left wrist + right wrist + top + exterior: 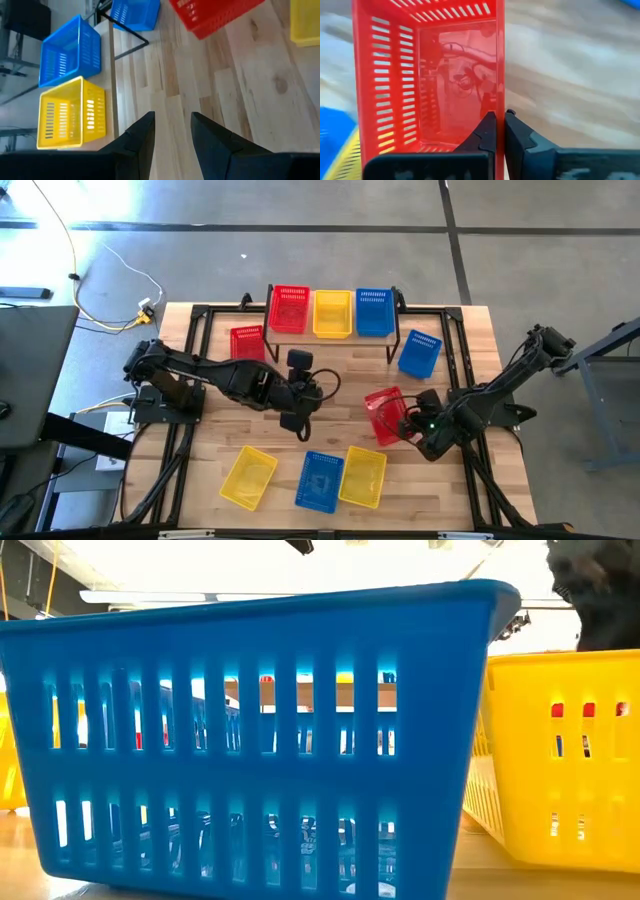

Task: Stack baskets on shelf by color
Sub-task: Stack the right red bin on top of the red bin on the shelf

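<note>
The shelf stands at the far middle of the table. A red, a yellow and a blue basket sit side by side on it. A red basket and a blue basket lie beside it on the table. Two yellow baskets and a blue one lie near the front edge. My right gripper is shut on another red basket. My left gripper is open and empty over bare wood at the table's middle. My right gripper pinches the red basket's long side wall near a corner, one finger inside and one outside. The fingers come from the table's right, slanting down. The basket sits tilted; whether it is clear of the table I cannot tell.
The low view is filled by the front blue basket and a yellow one. Bare tabletop lies between the shelf and the front row. Cables lie on the floor beyond the table's left far corner.
</note>
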`<move>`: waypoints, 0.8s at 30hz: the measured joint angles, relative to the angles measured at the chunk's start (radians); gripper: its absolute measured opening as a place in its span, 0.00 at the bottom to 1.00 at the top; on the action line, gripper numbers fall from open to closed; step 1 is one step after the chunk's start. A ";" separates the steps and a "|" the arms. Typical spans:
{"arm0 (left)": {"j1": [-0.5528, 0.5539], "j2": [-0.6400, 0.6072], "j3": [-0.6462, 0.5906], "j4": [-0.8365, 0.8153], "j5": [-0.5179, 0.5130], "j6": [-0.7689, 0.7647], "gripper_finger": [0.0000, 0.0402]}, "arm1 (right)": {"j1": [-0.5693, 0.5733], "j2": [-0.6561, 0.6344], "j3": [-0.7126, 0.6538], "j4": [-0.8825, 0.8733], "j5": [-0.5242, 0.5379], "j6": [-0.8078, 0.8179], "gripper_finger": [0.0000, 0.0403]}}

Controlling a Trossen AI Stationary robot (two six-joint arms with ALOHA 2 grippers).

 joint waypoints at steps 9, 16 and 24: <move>-0.037 0.000 0.000 0.058 -0.077 0.053 0.29 | -0.008 0.000 0.193 0.002 0.279 -0.311 0.00; -0.039 0.000 0.000 0.135 -0.121 0.077 0.29 | -0.079 0.000 0.327 0.036 0.490 -0.599 0.00; -0.054 0.000 0.000 0.263 -0.129 0.167 0.29 | -0.231 0.000 0.363 0.163 0.507 -0.879 0.00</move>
